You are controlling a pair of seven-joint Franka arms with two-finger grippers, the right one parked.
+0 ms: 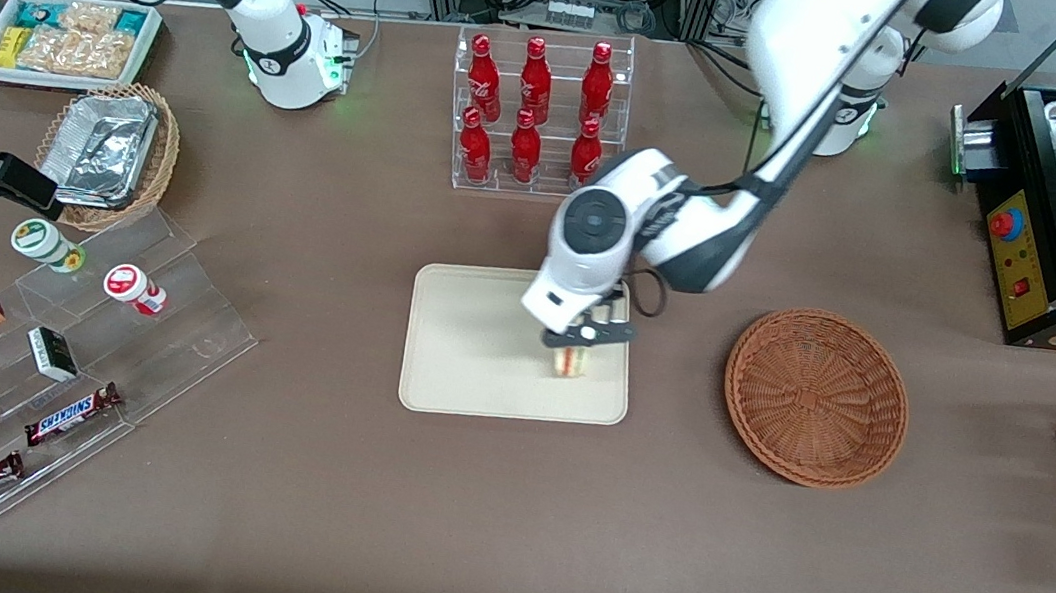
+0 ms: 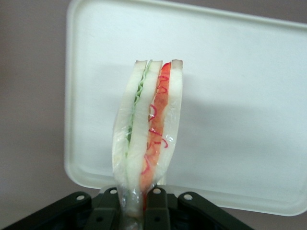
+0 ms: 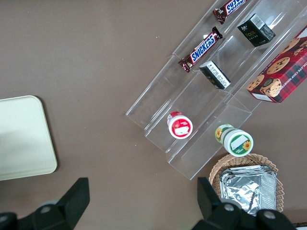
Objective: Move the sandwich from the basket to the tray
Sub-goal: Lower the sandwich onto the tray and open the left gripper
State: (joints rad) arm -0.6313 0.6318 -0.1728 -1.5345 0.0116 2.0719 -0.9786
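Directly above the tray, the left arm's black two-finger gripper clamps one end of the small triangular sandwich of pale white bread, its fingers closed on the clear wrapping. From the wrist view, the wedge stands edge-on over the flat cream-coloured rectangular tray, showing green filling along one slice and red-orange along the other. The front view places gripper and sandwich over the tray's end nearest the round reddish-brown woven wicker basket; whether the bread touches the tray surface cannot be told. The basket sits beside the tray, toward the working arm's end of the brown table, with nothing in it. Farther from the front camera than the tray stands a clear acrylic rack of 6 red bottles. Toward the parked arm's end lie clear stepped shelves with 2 Snickers bars.
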